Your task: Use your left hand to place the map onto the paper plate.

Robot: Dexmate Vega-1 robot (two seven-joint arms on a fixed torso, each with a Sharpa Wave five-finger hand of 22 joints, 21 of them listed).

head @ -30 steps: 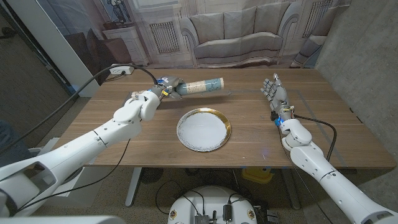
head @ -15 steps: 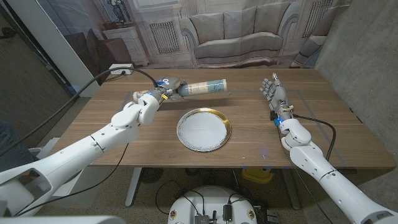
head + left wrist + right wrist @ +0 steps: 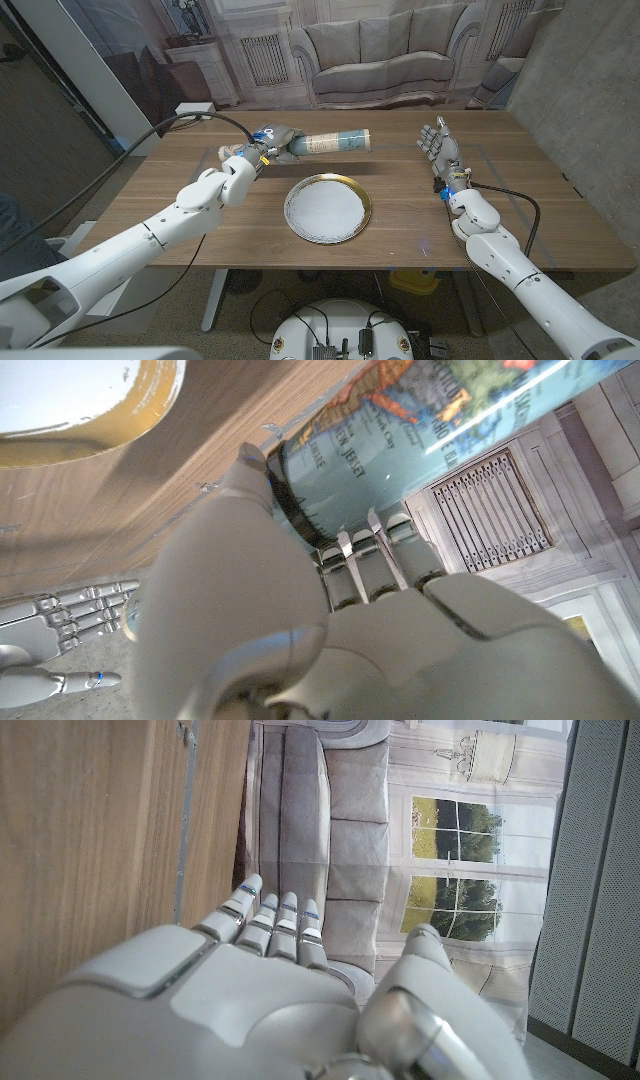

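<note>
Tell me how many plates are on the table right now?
1. The plate lies at the table's middle, nothing on it. The left hand holds the rolled map behind it, above the table. Nothing suggests a hidden second one.

The table [image 3: 520,215] is a rectangular top of brown wood with a fine lengthwise grain, and its far edge meets a printed backdrop of a sofa and panelled walls. A round paper plate [image 3: 327,208] with a white middle and a gold rim lies flat on it, near the middle of the table and a little toward the front edge. At the right side the right robot hand [image 3: 441,150] is held above the wood with its fingers pointing toward the far edge, well apart from the plate.
</note>
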